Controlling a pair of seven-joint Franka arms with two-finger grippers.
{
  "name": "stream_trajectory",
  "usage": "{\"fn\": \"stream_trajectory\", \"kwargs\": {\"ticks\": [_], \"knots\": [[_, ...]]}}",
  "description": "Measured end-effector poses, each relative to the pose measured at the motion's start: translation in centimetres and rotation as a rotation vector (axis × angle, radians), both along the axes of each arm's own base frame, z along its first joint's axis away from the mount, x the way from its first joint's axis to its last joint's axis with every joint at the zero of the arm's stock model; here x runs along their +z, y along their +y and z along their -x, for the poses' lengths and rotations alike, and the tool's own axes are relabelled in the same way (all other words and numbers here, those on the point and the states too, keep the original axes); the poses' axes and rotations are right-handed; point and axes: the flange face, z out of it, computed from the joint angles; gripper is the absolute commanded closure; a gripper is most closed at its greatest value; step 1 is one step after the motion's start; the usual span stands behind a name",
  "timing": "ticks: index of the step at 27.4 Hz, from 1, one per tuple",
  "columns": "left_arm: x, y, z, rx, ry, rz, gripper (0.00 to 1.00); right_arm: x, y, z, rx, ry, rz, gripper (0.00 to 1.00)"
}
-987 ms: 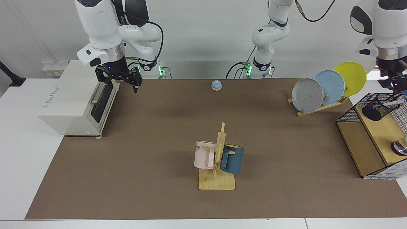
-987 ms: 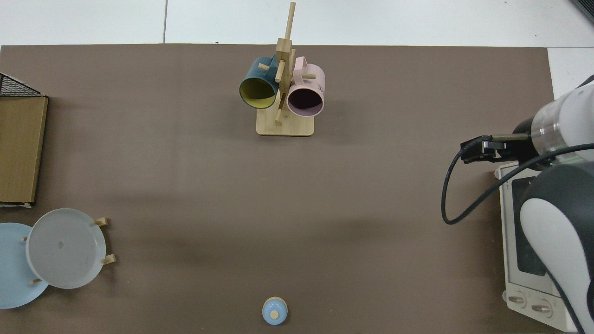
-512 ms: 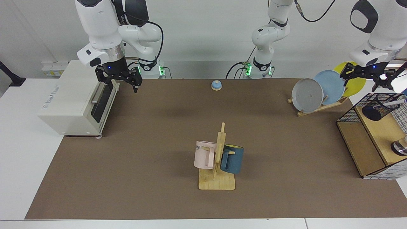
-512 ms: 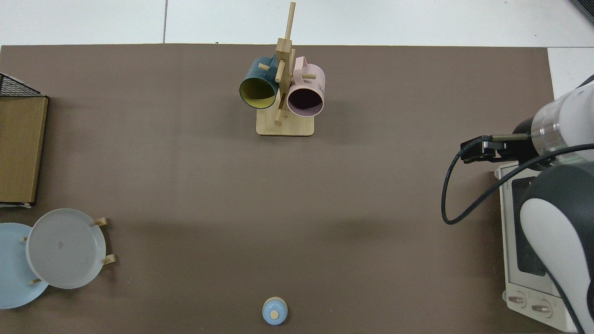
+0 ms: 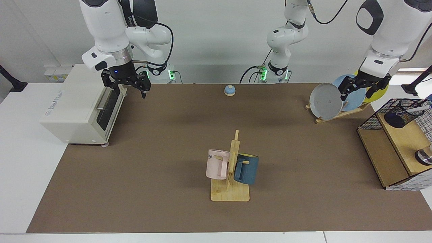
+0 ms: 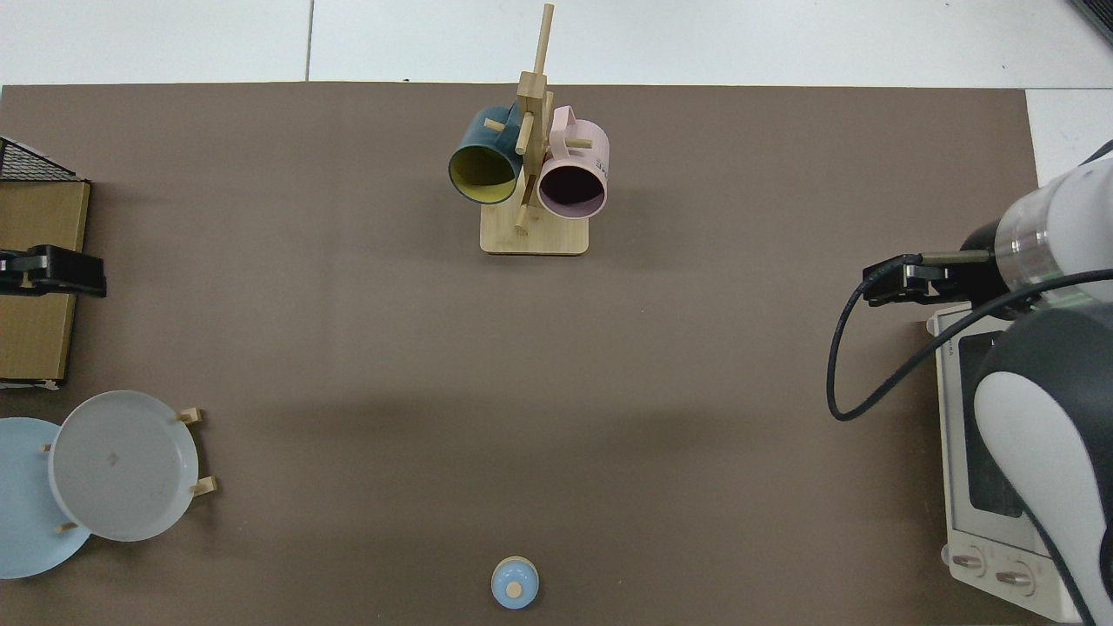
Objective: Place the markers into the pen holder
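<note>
Since the earlier frames, only the left arm has moved: it has withdrawn from over the black wire basket [image 5: 371, 116] at the facing view's right edge and now stands in front of the plate rack [image 5: 337, 113]. Going left to right in the facing view: the right claw [image 5: 130, 88] waits beside the white toaster oven [image 5: 72, 108], fingers apart and empty, unchanged. At mid-surface the mug tree [image 5: 231, 175] carries a pink mug [image 5: 217, 164] and a blue mug [image 5: 247, 168]; a small blue bell [image 5: 229, 90] sits at the far edge. Further right, the left claw [image 5: 359, 90] hangs before the plates, fingers apart, holding nothing. At the far right, the pen holder [image 5: 403, 113] stands upright inside the basket on the wooden shelf unit [image 5: 381, 158], with the marker [image 5: 416, 109] resting in its mouth, the white barrel projecting out. The marker sits well apart from the left claw, lower and to the right of it. Judgement: placement appears done, with the marker inside the holder and no other marker in sight; the left arm has already withdrawn from the basket.
</note>
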Motion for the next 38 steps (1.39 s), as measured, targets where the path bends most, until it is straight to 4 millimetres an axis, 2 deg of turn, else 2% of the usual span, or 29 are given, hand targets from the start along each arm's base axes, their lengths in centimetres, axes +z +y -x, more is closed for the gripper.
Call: {"fn": "stream_trajectory", "kwargs": {"ticks": [3,7,18,24,33,38], "knots": [[0.0,-2.1,-0.1,0.043,-0.007,0.021,0.00,0.0,0.0,0.0,0.000,0.000,0.000,0.00],[0.1,-3.1,0.0,0.097,-0.010,0.066,0.00,0.0,0.0,0.0,0.000,0.000,0.000,0.00],[0.1,-3.7,0.3,0.178,0.002,0.083,0.00,0.0,0.0,0.0,0.000,0.000,0.000,0.00],[0.3,-3.2,0.6,0.192,0.010,0.082,0.00,0.0,0.0,0.0,0.000,0.000,0.000,0.00],[1.2,-4.8,1.3,0.167,0.010,0.081,0.00,0.0,0.0,0.0,0.000,0.000,0.000,0.00],[1.9,-3.9,1.7,0.183,-0.001,0.081,0.00,0.0,0.0,0.0,0.000,0.000,0.000,0.00]]}}
